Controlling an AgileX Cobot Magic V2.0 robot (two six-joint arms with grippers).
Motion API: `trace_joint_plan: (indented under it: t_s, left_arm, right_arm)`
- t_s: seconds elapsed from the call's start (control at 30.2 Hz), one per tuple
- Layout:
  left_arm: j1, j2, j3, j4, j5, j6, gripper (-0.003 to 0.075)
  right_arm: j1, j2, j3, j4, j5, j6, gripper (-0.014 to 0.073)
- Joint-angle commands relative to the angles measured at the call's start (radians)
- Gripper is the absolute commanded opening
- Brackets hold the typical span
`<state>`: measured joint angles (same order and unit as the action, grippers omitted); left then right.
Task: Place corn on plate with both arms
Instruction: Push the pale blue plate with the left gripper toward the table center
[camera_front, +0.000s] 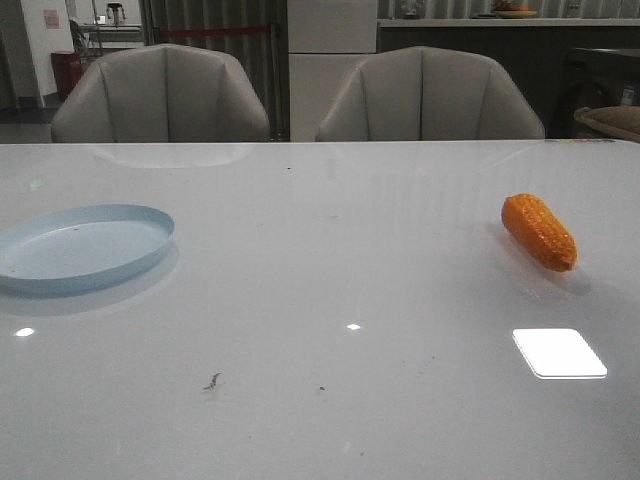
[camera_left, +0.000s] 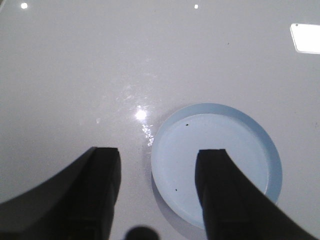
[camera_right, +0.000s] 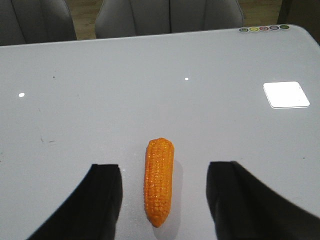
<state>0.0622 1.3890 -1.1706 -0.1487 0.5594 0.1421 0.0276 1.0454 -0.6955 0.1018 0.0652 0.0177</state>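
Light: dim, cool, from overhead.
Glare: bright square patch on the table (camera_front: 300, 300), plus small ceiling-lamp dots.
Shadows: soft, faint beneath plate (camera_front: 82, 247) and corn (camera_front: 539, 231).
Focus: wrist-view fingers (camera_right: 100, 200) blurred, dark.

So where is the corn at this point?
In the front view the corn lies on the table's right side, far from the plate at the left; the right wrist view shows it between the open right gripper's fingers.
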Motion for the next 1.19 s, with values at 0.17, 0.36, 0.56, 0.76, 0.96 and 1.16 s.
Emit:
trace_joint_plan:
  t_s: [0.17, 0.36, 0.56, 0.76, 0.96, 1.16]
  left_arm:
    - [0.0, 0.287, -0.291, 0.006, 0.143, -0.011, 0.0421]
    - [0.0, 0.453, -0.344, 0.006, 0.149, -0.011, 0.0421]
    - [-0.002, 0.541, -0.344, -0.003, 0.097, -0.011, 0.0421]
    - [-0.002, 0.595, -0.344, -0.007, 0.065, -0.011, 0.0421]
    - [-0.002, 0.622, -0.344, -0.007, 0.03, -0.011, 0.0421]
    - [-0.002, 0.663, -0.344, -0.022, 0.039, -0.011, 0.0421]
  right_arm:
    - [0.0, -0.015, -0.036, 0.0, -0.08, -0.001, 0.0488]
    - [0.0, -0.015, -0.035, 0.0, -0.078, -0.001, 0.0488]
    - [0.0, -0.015, -0.035, 0.0, -0.072, -0.001, 0.0488]
    - [0.0, -0.015, -0.035, 0.0, -0.072, -0.001, 0.0488]
    - [0.0, -0.015, -0.035, 0.0, -0.072, -0.001, 0.0488]
    - [0.0, -0.015, -0.035, 0.0, -0.072, -0.001, 0.0488]
